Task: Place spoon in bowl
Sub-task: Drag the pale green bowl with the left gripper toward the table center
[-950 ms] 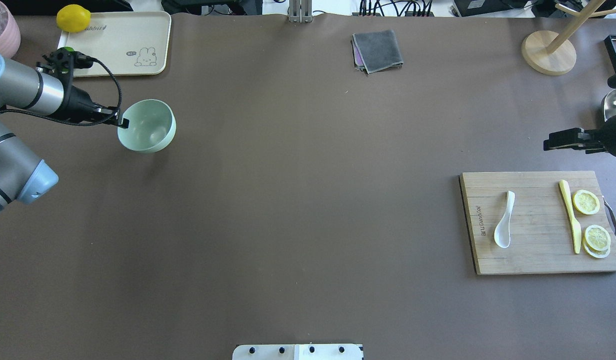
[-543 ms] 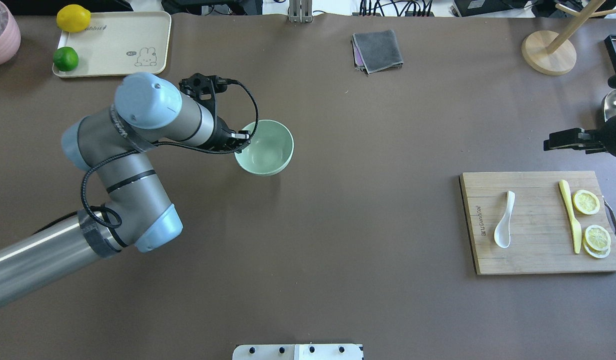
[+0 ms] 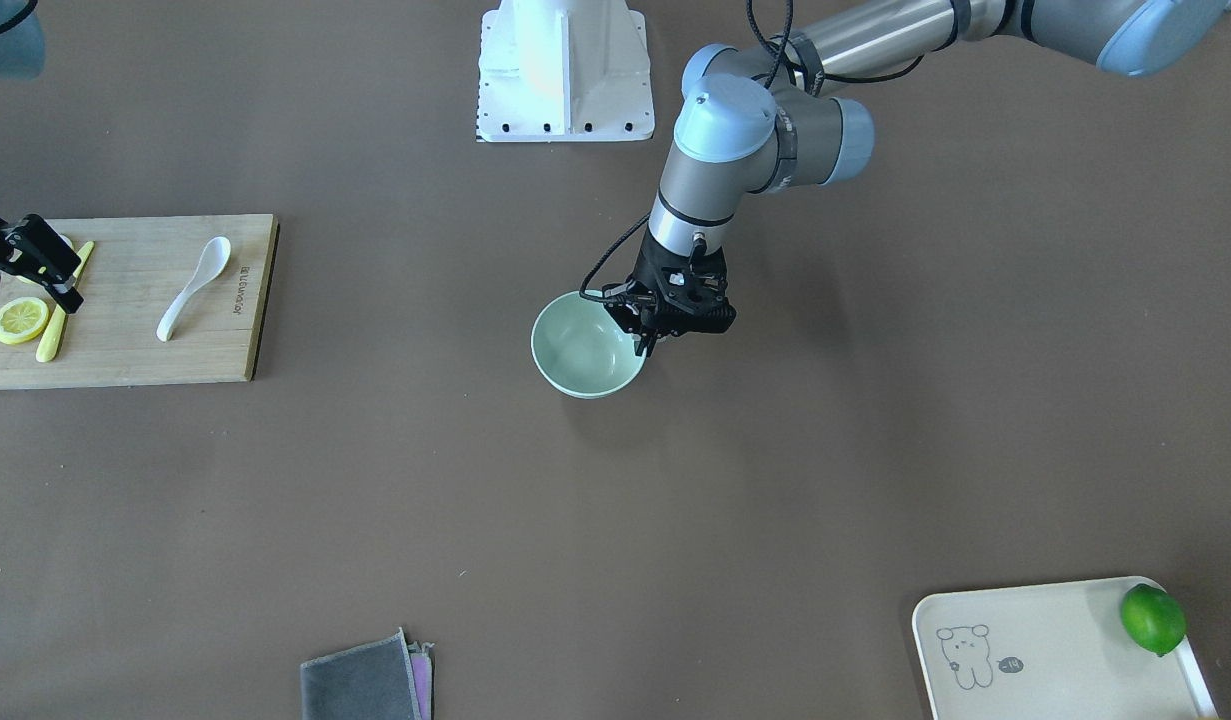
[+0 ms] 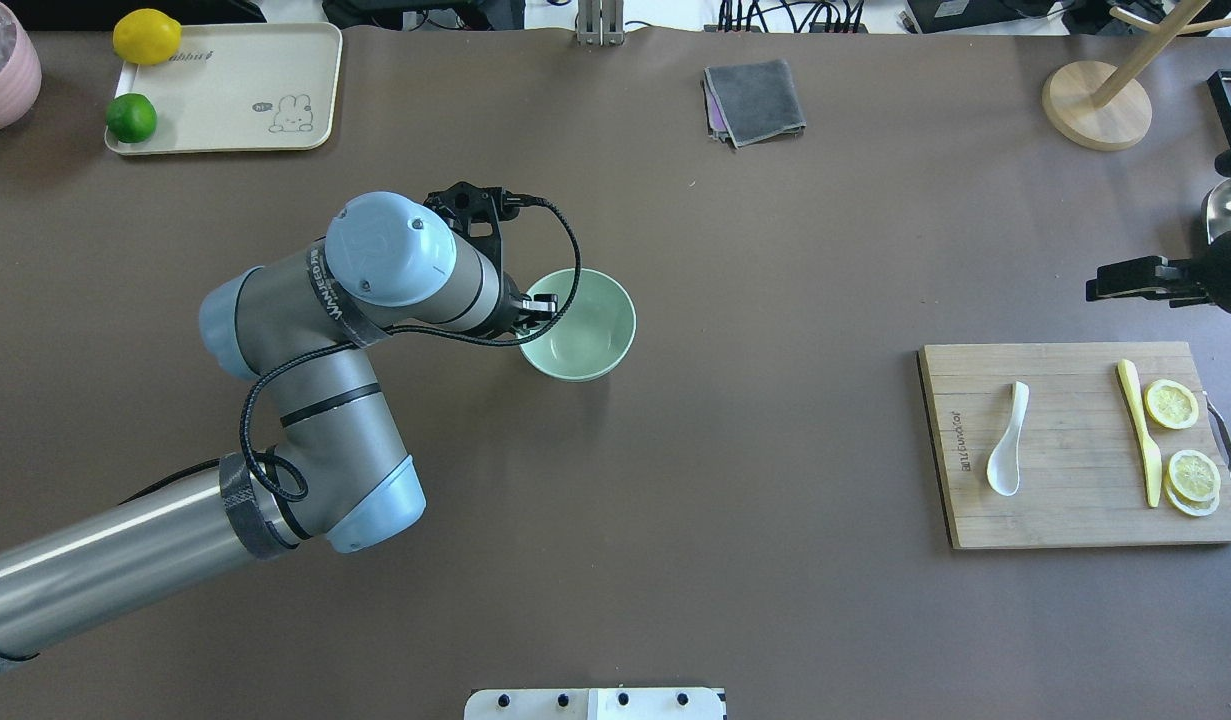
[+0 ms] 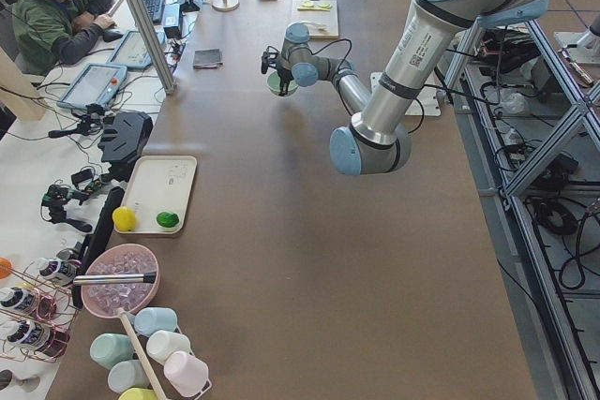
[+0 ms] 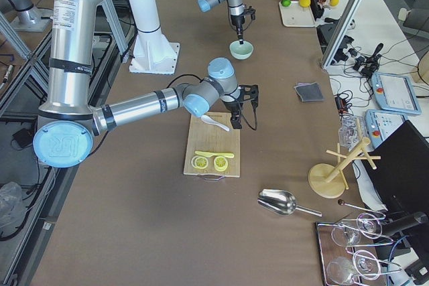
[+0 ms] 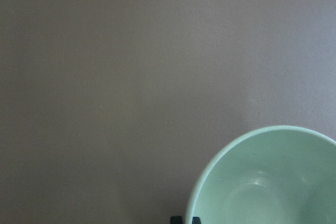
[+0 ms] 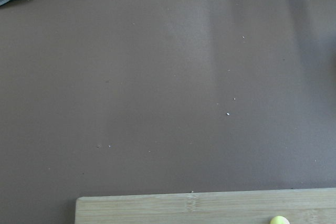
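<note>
Spoon (image 4: 1008, 442) lies on the board (image 4: 1075, 505), right of frame, long axis near vertical, handle up. My left gripper (image 4: 541, 304) pinches the bowl (image 4: 587, 330) rim; the right gripper (image 4: 1097, 287) is wide open and empty.

Bowl (image 4: 587, 328): pale mint-green, round, plain-sided, upright, well apart from the cutting board (image 4: 1075, 510).
Spoon (image 4: 1008, 443): glossy white, short curved handle, lying scoop-up on the cutting board, near its bowl-side edge.

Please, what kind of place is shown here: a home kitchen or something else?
Probably a robotics lab, not a home kitchen. The left gripper holds the bowl at a plain table; a person sits at a desk with a keyboard beside it, and metal frames stand alongside.
</note>
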Controlling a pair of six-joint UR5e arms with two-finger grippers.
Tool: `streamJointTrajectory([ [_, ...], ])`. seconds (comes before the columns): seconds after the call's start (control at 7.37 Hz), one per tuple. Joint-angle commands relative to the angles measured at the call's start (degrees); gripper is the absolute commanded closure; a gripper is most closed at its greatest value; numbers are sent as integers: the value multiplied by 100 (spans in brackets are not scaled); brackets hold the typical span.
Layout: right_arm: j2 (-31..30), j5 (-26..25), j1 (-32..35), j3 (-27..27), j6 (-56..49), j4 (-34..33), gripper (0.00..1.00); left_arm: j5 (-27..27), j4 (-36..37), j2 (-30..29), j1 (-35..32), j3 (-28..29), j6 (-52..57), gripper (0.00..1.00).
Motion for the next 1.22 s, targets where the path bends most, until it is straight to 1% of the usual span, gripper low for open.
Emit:
streamJointTrajectory([
  [0.0, -9, -7, -4, -24, -5, 73, 0, 294, 20, -15, 228, -21, 27, 83],
  [0.14, -9, -7, -4, -24, -5, 73, 0, 305, 20, -15, 273, -73, 27, 74],
  [0.27, -18, -7, -13, -24, -5, 82, 0, 340, 20, 11, 273, -187, 44, 16],
  [0.41, -9, -7, -30, -24, 4, 82, 0, 470, 20, 55, 238, -362, 53, 2],
  [0.54, 8, -7, -39, -24, 12, 73, 0, 437, 37, 307, 90, -677, 123, 1],
  [0.68, 9, -16, -48, -24, 117, 73, 1, 89, 55, 510, -329, -863, 619, 1],
  [0.81, 9, -68, -135, -15, 361, 73, 2, -393, 421, 860, -890, -1056, 1120, 1],
  [0.95, 0, -390, -336, -7, 468, 73, 2, -677, 624, 1368, -1287, -1406, 1952, 1],
  [1.09, -26, -489, -547, -15, 1253, 64, 1, -1149, 618, 1869, -1874, -1540, 2787, 1],
])
